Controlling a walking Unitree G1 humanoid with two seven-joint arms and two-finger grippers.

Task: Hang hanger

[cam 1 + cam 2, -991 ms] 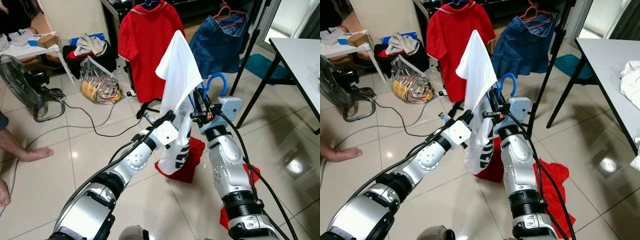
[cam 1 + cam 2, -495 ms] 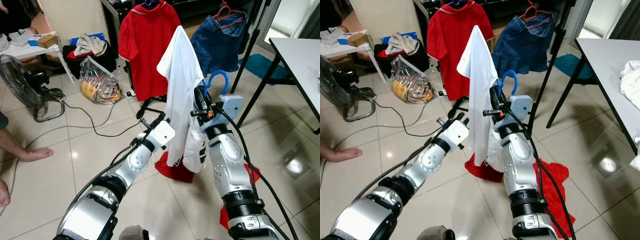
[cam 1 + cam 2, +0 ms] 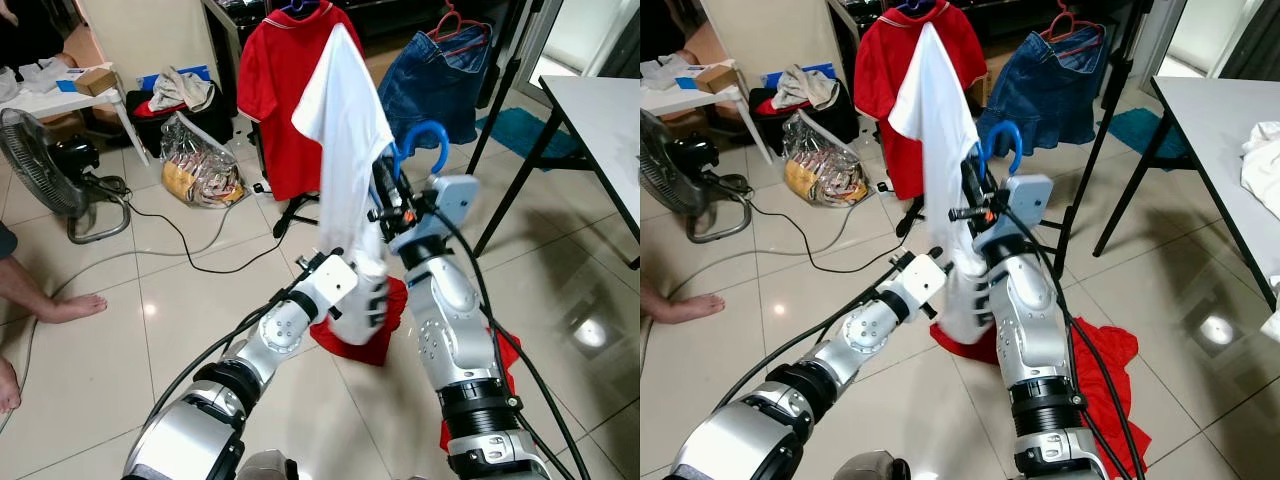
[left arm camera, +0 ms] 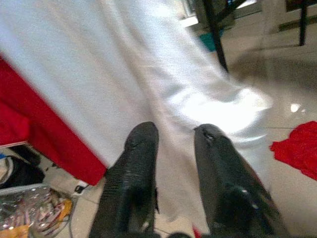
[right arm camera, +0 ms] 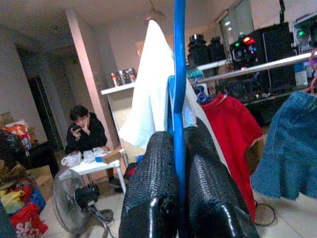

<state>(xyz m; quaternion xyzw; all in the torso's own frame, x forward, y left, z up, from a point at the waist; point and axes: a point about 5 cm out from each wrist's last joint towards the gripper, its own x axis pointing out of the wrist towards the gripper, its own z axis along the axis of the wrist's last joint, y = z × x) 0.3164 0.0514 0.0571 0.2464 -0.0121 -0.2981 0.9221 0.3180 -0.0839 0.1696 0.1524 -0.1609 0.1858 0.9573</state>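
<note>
My right gripper (image 3: 382, 190) is raised in front of me, shut on the stem of a blue hanger (image 5: 179, 74) whose hook (image 3: 424, 138) curls above the wrist. A white shirt (image 3: 340, 120) hangs from that hanger, its top level with the red polo (image 3: 272, 95) on the rack behind. My left gripper (image 3: 318, 263) sits low against the shirt's lower part; in the left wrist view its fingers (image 4: 141, 148) stand apart, open, with the white cloth (image 4: 124, 74) just beyond them. The rack's rail (image 5: 257, 67) runs behind the hanger.
Denim shorts (image 3: 432, 80) hang on a red hanger beside the polo. Red cloths (image 3: 372, 335) lie on the tiles under the shirt. A floor fan (image 3: 40, 160) and cable are left, a person's foot (image 3: 65, 307) too. A table (image 3: 600, 100) stands right. A person (image 5: 84, 131) sits far off.
My right gripper has lifted the hanger and white shirt higher and a little left, toward the rack. The left gripper has dropped lower along the shirt.
</note>
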